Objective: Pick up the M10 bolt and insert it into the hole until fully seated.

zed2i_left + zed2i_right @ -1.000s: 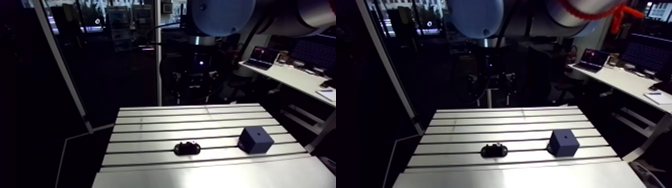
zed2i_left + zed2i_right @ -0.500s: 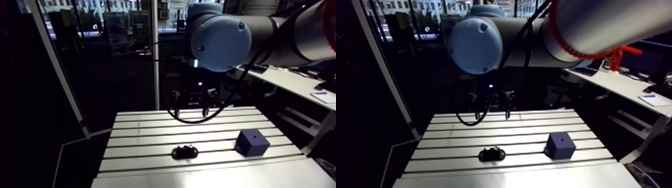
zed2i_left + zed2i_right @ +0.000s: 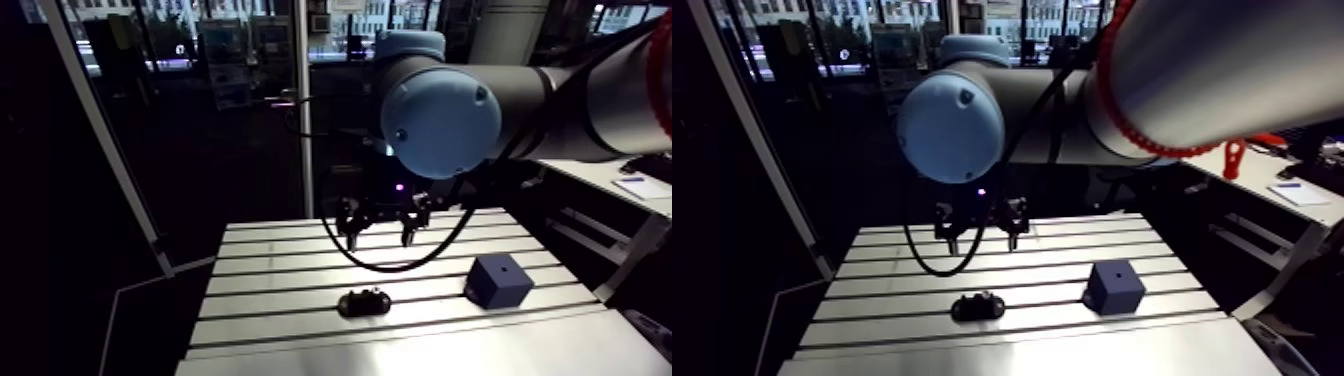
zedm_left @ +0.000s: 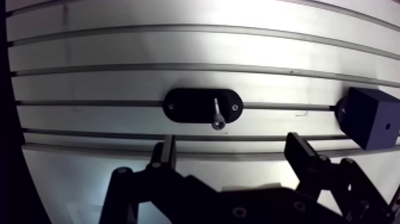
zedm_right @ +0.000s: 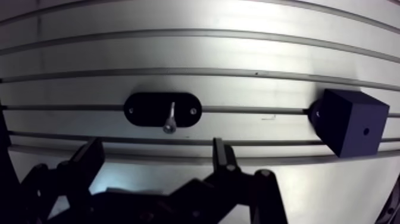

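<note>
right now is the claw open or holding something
Claw: open, holding nothing; the bolt rests on the black holder ahead of it.

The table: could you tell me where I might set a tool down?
Bare: the stretch between the black holder and the blue cube, and the table beyond both, ahead of the pincer. Crowded only at the cube and at the holder, where the bolt lies.
</note>
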`<state>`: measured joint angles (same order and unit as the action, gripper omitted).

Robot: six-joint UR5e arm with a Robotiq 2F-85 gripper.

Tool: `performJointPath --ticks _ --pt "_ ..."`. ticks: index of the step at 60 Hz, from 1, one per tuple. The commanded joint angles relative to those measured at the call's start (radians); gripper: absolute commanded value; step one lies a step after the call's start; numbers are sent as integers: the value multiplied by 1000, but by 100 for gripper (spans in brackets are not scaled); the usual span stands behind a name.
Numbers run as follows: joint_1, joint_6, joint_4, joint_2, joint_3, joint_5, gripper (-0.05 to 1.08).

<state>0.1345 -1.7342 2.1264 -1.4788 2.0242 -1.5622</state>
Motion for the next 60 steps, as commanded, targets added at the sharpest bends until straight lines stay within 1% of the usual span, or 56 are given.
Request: performJointPath --ticks 1,10,22,33,38,43,45,48,60 --pt "11 -3 52 20 28 6 1" --pt "11 -3 70 39 35 4 2" --pt "11 -3 79 56 37 4 7" --pt "11 -3 82 65 37 4 14" --pt "11 -4 82 70 41 4 19" --pt "10 -3 82 71 44 4 21" --pt "10 -3 83 71 50 4 25" --pt "10 -3 83 71 52 4 27" --pt "10 -6 128 79 67 3 36"
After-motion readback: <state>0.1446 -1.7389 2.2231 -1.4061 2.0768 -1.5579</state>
